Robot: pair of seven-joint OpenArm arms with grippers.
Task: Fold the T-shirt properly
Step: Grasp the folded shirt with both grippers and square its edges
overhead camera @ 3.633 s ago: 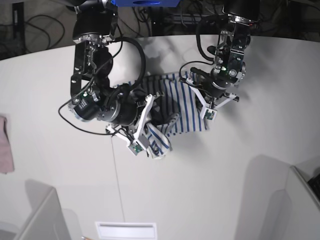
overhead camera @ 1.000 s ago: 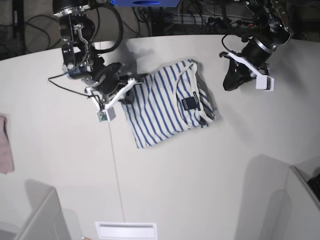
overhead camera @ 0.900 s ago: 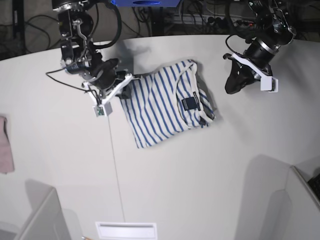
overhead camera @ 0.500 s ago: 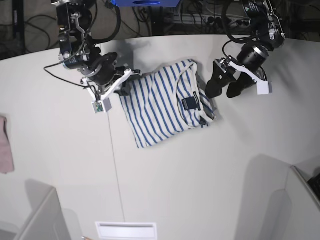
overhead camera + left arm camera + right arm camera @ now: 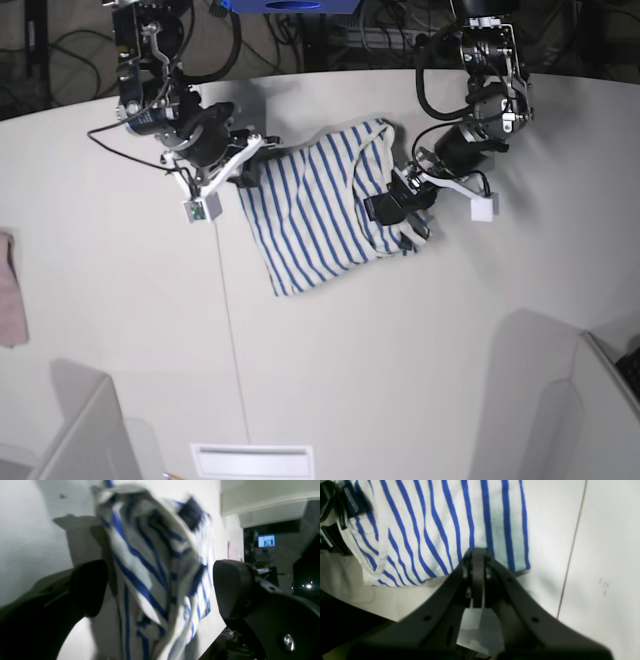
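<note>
A wide white table (image 5: 400, 380) fills most of the room, with a thin seam line (image 5: 232, 350) running down its top. A pink cloth (image 5: 10, 300) lies at its far left edge, and dark cables (image 5: 70, 45) trail along the floor behind the table.

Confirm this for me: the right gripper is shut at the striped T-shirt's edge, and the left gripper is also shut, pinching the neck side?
Not quite. The left gripper is wide open, its fingers straddling the T-shirt near the neck; the left wrist view shows the gap. The right gripper is shut at the shirt's edge, as you said.
</note>
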